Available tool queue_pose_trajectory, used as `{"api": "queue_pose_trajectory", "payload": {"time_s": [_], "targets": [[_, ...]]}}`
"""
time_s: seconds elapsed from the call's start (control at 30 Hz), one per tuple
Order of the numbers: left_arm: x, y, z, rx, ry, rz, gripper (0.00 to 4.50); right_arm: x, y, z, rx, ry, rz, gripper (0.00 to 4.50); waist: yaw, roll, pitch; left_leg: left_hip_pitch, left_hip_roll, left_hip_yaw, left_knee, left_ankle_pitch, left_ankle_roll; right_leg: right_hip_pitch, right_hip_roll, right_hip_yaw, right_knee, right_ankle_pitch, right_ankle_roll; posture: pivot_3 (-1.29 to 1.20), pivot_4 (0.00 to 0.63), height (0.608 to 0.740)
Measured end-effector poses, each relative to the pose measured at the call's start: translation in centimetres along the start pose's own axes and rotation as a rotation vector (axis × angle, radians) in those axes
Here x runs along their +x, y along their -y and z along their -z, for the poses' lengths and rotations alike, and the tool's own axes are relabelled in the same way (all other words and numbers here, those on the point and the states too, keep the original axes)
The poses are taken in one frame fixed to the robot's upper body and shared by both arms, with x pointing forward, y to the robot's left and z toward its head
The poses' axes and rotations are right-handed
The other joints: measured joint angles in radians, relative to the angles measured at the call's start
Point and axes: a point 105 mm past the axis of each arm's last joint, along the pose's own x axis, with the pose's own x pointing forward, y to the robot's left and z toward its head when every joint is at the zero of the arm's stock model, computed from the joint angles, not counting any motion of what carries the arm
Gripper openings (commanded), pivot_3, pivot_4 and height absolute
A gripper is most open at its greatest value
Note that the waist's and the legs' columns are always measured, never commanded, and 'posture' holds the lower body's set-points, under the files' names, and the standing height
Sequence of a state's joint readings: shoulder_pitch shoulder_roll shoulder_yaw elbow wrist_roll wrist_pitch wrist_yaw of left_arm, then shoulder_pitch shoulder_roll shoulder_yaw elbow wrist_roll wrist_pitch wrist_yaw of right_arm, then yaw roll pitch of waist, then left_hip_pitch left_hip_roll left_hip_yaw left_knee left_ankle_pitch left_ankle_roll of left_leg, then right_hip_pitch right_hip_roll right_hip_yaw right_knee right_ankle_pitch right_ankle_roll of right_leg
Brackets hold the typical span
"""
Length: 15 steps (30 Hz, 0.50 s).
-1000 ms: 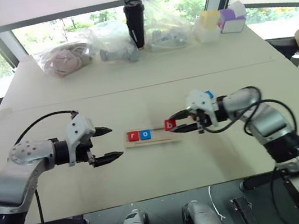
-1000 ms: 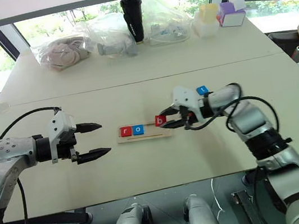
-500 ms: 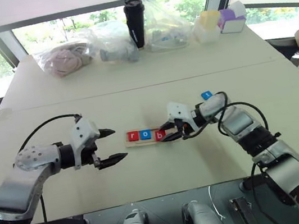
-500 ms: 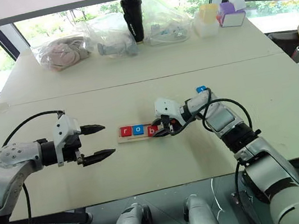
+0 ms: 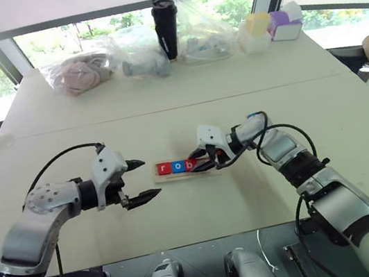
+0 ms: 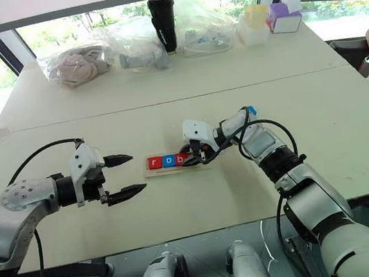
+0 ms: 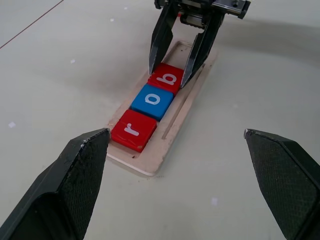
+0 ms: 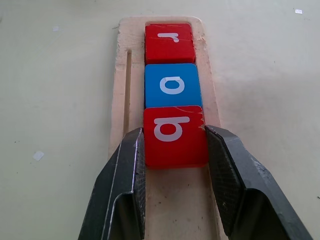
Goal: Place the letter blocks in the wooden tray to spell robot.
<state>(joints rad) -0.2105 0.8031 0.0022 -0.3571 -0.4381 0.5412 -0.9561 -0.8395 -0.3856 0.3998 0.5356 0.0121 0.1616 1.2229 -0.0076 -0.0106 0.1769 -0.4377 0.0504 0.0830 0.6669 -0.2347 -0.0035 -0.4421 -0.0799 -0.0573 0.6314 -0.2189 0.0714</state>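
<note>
Beige table [image 5: 166, 113] carries the tray [image 5: 207, 173]. Head views: left gripper [image 5: 141, 181] spread, idle beside it. Left wrist: r [image 7: 133, 130], o [image 7: 152, 101] seated. Right wrist: right gripper [image 8: 175, 145] pinches b [image 8: 174, 135]; advise pressing flush against o, then releasing straight.

— Pale unfinished wood on the wooden tray [image 8: 123, 75], matt, faintly grainy?

— Yes. Smooth, slightly glossy red on the r block [image 8: 169, 42] and the b block [image 8: 174, 135]; same sheen in blue on the o block [image 8: 172, 85], with 3 flat white letters.

— Black textured rubbery pads on the fingers [image 8: 240, 185]?

— Finely stippled, matt. Table [image 5: 184, 89] matt off-white. Clear crinkled plastic on the bags [image 5: 203, 33]; glossy black on the tumbler [image 5: 167, 27].
</note>
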Motion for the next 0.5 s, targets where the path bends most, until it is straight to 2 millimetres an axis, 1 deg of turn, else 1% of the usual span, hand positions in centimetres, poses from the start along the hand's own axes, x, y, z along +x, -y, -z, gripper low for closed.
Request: {"api": "queue_pose_trajectory", "payload": {"time_s": [0.13,0.37,0.43,0.47,0.5], "targets": [[0.17,0.09,0.14,0.002,-0.006,0.002,4.50,0.29,0.03,-0.11,0.006,0.005,-0.004,1.15,-0.006,0.000,0.000,0.000,0.000,0.000,0.000,0.000,0.000,0.000,0.000,0.000,0.000,0.001,0.002,0.00,0.150,0.740],[0.28,0.09,0.11,0.005,0.000,-0.001,4.50,0.24,0.10,-0.09,0.013,0.006,-0.001,1.15,-0.007,0.000,0.000,0.000,0.000,0.000,0.000,0.000,0.000,0.000,0.000,0.000,0.000,0.001,0.002,0.00,0.150,0.740],[0.31,0.11,0.11,0.005,0.002,-0.002,4.50,0.22,0.12,-0.08,0.017,0.006,0.000,2.21,-0.006,0.000,0.000,0.000,0.000,0.000,0.000,0.000,0.000,0.000,0.000,0.000,0.000,0.001,0.002,0.00,0.150,0.740],[0.35,0.13,0.09,0.004,0.005,-0.001,4.50,0.21,0.13,-0.07,0.018,0.006,0.000,2.54,-0.006,0.000,0.000,0.000,0.000,0.000,0.000,0.000,0.000,0.000,0.000,0.000,0.000,0.001,0.002,0.00,0.150,0.740],[0.36,0.15,0.10,0.003,0.006,-0.001,4.50,0.19,0.14,-0.07,0.018,0.006,0.001,3.05,-0.006,0.000,0.000,0.000,0.000,0.000,0.000,0.000,0.000,0.000,0.000,0.000,0.000,0.001,0.002,0.00,0.150,0.740]]}}
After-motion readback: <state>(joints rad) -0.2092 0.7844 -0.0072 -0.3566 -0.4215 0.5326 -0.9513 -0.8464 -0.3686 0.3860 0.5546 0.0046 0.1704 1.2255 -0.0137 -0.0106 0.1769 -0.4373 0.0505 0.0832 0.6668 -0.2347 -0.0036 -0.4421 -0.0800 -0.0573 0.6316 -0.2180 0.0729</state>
